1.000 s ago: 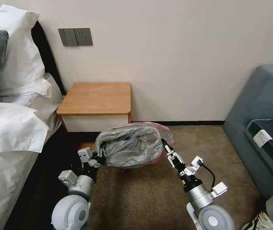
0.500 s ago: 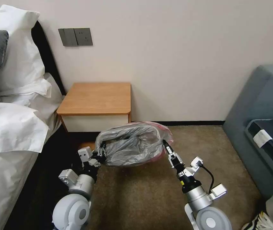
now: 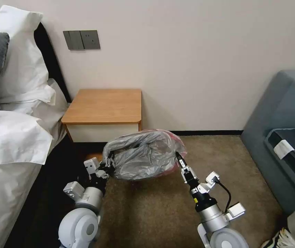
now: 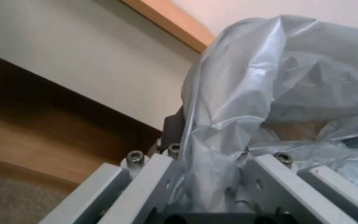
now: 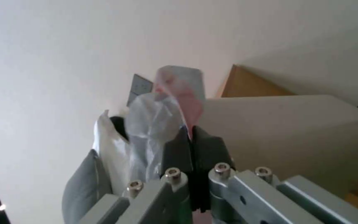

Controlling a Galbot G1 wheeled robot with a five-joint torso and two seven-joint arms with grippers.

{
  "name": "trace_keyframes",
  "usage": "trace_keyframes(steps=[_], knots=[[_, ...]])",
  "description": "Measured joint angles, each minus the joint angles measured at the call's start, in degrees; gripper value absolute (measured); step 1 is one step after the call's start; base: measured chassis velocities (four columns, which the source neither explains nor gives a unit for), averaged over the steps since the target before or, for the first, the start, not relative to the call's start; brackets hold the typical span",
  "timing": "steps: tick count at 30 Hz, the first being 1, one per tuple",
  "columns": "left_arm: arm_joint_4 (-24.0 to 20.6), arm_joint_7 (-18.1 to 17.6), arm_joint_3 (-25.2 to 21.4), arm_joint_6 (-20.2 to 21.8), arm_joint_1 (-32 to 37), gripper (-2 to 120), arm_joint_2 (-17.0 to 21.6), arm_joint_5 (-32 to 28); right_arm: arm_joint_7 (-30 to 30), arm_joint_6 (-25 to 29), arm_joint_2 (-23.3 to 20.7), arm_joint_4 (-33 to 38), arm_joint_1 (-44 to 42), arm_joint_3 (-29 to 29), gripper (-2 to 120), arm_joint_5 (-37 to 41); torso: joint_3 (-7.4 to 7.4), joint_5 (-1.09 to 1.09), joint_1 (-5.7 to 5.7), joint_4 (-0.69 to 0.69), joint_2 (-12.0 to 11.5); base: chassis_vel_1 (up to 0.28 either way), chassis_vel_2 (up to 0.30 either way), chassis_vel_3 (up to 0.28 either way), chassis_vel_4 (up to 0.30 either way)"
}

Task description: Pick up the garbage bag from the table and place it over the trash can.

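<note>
The bag (image 3: 143,155) hangs in the air between the two grippers, stretched open just in front of the bench (image 3: 105,105) and above the brown carpet (image 3: 161,213), clear of the bench top. It is crinkly grey plastic, with a pinkish-red edge showing along its far and right side. The left gripper (image 3: 110,164) holds the bag's left end, low beside the dark bed base; in the left wrist view its fingers (image 4: 168,133) are clamped on a bunched fold of the plastic, which billows up past them toward the bench's orange-brown edge (image 4: 166,23). The right gripper (image 3: 177,156) holds the bag's right end, its arm rising from the lower right; in the right wrist view its dark fingers (image 5: 206,146) are pressed together on a thin strip of grey and pink film (image 5: 175,99) that stands up beyond the tips. Seen from the head, the bag's mouth sags open between the two holds, with the dark inside showing near the left end. The bench stands against the pale wall (image 3: 195,62), its top bare and its white drawer front facing the robot. A bed (image 3: 12,137) with white linen lies to the left, a wall switch plate (image 3: 81,39) sits above the bench, and a grey-blue sofa (image 3: 285,117) stands to the right.
</note>
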Motion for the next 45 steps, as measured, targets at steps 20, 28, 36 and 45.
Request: trace_keyframes(steps=[20,28,36,45], knots=[[-4.64,-1.68,-0.01,4.47,3.0,3,-0.14,-6.86,-0.38,2.79,-1.78,-5.71,3.7,2.49,3,-5.88,0.0,0.01,0.0,0.01,0.0,0.0,0.0,0.0,0.0],[-2.09,-2.26,-0.6,4.69,1.72,3,0.03,-5.94,-3.01,6.22,-2.04,-1.26,-4.18,4.78,35,-24.66,0.0,-0.01,0.0,0.0,0.0,0.0,0.0,0.0,0.0],[-2.0,-2.07,-0.54,4.7,1.98,3,-0.05,-5.99,-5.09,7.35,-2.36,-0.72,-0.43,5.02,64,-18.95,0.0,0.0,0.0,0.01,0.0,0.0,0.0,0.0,0.0],[-2.39,-1.21,-0.56,4.79,2.08,3,0.3,-7.19,-4.87,4.57,-3.15,-4.08,6.25,5.14,95,-5.87,0.0,0.0,0.0,0.01,0.0,0.0,0.0,0.0,0.0]])
